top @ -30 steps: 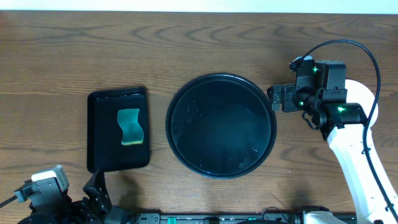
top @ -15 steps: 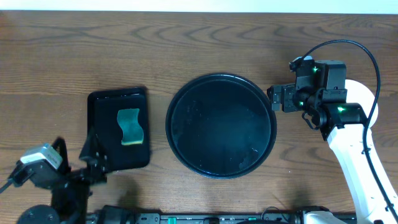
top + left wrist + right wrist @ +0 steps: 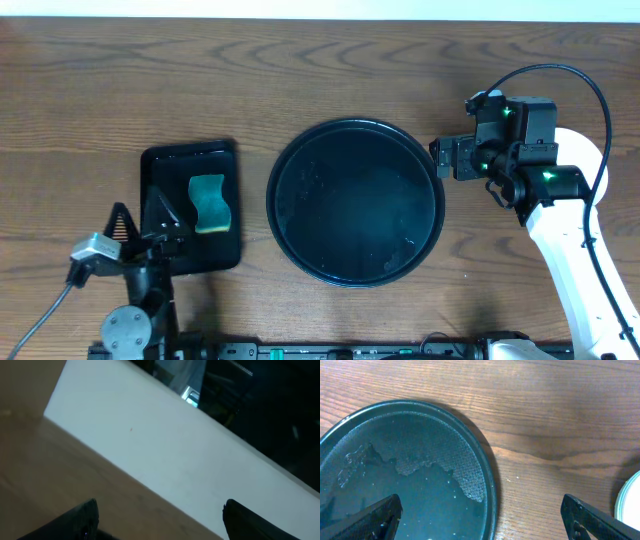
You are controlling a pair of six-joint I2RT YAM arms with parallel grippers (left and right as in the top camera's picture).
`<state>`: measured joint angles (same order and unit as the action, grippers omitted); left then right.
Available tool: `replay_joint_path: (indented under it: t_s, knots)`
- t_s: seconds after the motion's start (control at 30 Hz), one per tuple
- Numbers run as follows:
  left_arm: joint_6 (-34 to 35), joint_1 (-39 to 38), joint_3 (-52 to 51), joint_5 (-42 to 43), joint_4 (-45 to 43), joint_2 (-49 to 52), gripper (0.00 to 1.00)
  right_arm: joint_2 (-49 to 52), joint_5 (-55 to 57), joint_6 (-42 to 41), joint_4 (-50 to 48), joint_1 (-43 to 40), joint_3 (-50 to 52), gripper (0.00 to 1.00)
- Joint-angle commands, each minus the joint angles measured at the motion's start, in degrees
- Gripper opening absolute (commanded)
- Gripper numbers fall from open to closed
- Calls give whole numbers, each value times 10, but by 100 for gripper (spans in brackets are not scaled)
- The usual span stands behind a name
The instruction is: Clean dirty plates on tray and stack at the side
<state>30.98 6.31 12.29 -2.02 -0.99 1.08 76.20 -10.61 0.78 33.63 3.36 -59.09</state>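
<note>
Overhead, tray: the tray point(image 3: 355, 210) sits mid-table.
Overhead, right: your right gripper point(image 3: 441, 158) is just beside the tray's right rim, spread wide and empty.
Overhead, left: your left gripper point(image 3: 142, 222) is at the small tray's point(image 3: 160, 180) left edge near the sponge point(image 3: 208, 203).
Left wrist: jaws are wide apart, with mostly a white surface between them.
Right wrist: a plate point(image 3: 631, 497) edge shows at far right, apart from the tray.

Overhead looks straight down on the whole table point(image 3: 320, 80). Right wrist sits close above the rim of the tray point(image 3: 420, 475), also seen overhead. Left wrist looks sideways, well above the wood.
</note>
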Motion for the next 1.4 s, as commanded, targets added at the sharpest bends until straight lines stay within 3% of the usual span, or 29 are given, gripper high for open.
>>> replay_joint_path:
  t_s: [0.0,0.33,0.53,0.67,0.8,1.37]
  knots:
    - [33,5,-29,10,-18,-10,80,-4,1,8,1,3,-5,99]
    - [45,5,-121,-1,-91,-10,80,-4,1,8,1,3,-5,99]
    - [32,5,-121,0,-44,-10,80,-4,1,8,1,3,-5,99]
    - [31,5,-121,14,54,-10,80,-4,1,8,1,3,-5,99]
    - [-17,5,-121,29,51,-10,80,-4,1,8,1,3,-5,99]
    - [-16,5,-121,29,50,-9,80,-4,1,8,1,3,-5,99]
